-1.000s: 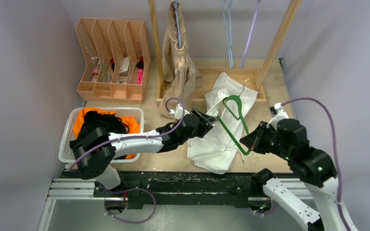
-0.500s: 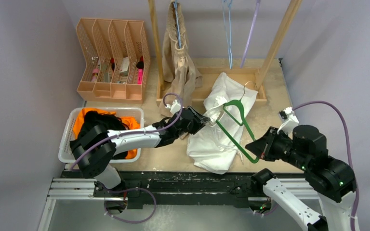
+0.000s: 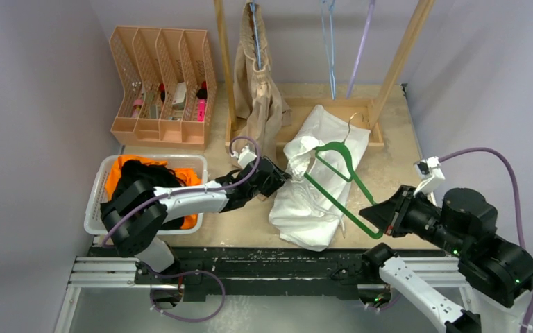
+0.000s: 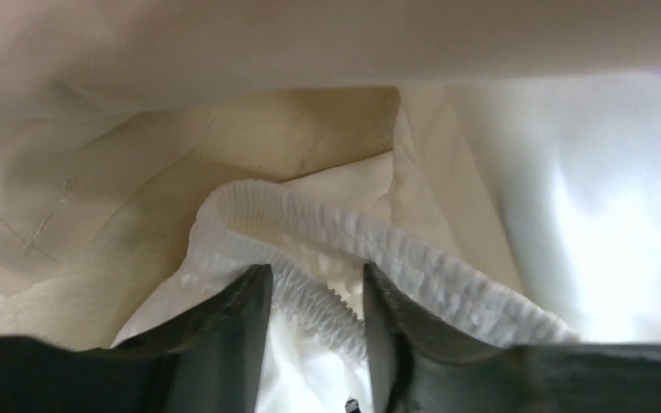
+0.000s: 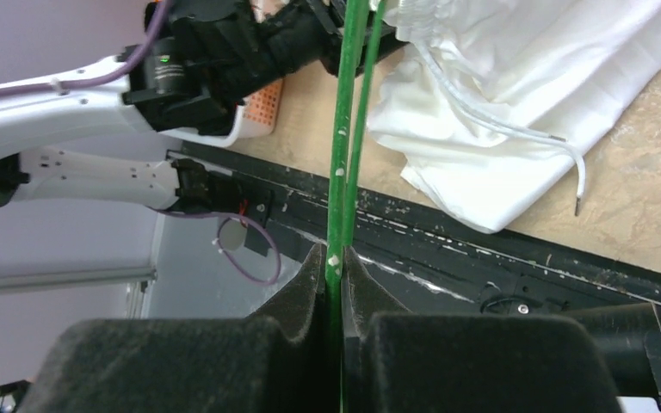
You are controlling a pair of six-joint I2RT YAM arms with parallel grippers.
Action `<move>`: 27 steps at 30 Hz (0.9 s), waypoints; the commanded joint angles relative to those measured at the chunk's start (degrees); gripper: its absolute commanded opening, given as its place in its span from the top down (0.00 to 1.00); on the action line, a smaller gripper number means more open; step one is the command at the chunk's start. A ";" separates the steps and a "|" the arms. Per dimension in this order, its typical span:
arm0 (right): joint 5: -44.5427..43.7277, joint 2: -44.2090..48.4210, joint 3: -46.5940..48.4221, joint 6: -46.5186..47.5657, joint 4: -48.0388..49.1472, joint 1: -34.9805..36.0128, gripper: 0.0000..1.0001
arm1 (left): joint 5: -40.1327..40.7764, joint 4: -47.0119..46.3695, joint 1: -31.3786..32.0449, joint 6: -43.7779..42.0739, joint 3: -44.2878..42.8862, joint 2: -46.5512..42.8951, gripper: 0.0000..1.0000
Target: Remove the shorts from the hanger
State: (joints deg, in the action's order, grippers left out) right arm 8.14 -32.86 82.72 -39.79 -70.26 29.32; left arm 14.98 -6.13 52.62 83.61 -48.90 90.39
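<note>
The white shorts [image 3: 319, 191] lie crumpled on the table's middle. My left gripper [image 3: 282, 173] is partly open around their gathered waistband [image 4: 318, 297], which sits between the two dark fingers [image 4: 241, 318]. My right gripper [image 3: 382, 216] is shut on the lower corner of a green hanger [image 3: 333, 182] that slants above the white shorts, its far end by the waistband. The hanger's bar [image 5: 345, 129] runs up from my right gripper [image 5: 333, 258]. Beige shorts [image 3: 258, 97] hang on a blue hanger on the wooden rack. Orange shorts [image 3: 116, 175] and black shorts [image 3: 146, 177] lie in a basket.
The white basket [image 3: 96, 208] stands at the left front. A peach desk organiser [image 3: 159, 125] stands at the back left. The wooden rack [image 3: 395, 66] holds two bare hangers [image 3: 330, 48]. The shorts' drawstring [image 5: 516, 133] trails towards the table's front edge.
My right gripper has drawn the green hanger to the right and nearer the front edge. My left gripper has pulled the waistband a little to the left.
</note>
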 commanded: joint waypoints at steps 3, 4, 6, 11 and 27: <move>-6.02 -0.52 -11.51 -2.23 4.52 0.77 1.00 | 1.69 1.12 3.50 -10.31 -1.86 -10.35 0.44; -6.48 -0.92 -13.59 -2.30 4.56 0.79 1.00 | 2.04 1.56 4.44 -11.85 -1.74 -12.01 0.41; -6.38 -2.10 -15.66 -1.30 4.60 0.76 1.00 | 2.00 1.50 5.68 -15.15 -1.33 -15.12 0.40; -6.78 -2.08 -13.16 0.66 4.60 0.82 1.00 | 0.15 6.73 6.11 -23.59 -4.96 -13.21 0.39; 1.39 1.63 -6.75 2.94 4.53 0.80 1.00 | 14.85 42.75 8.11 -43.14 -38.30 11.70 0.53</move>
State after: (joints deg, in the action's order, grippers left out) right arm 6.37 -33.01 72.20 -38.28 -68.45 29.89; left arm 23.64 28.58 60.86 45.56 -82.04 99.22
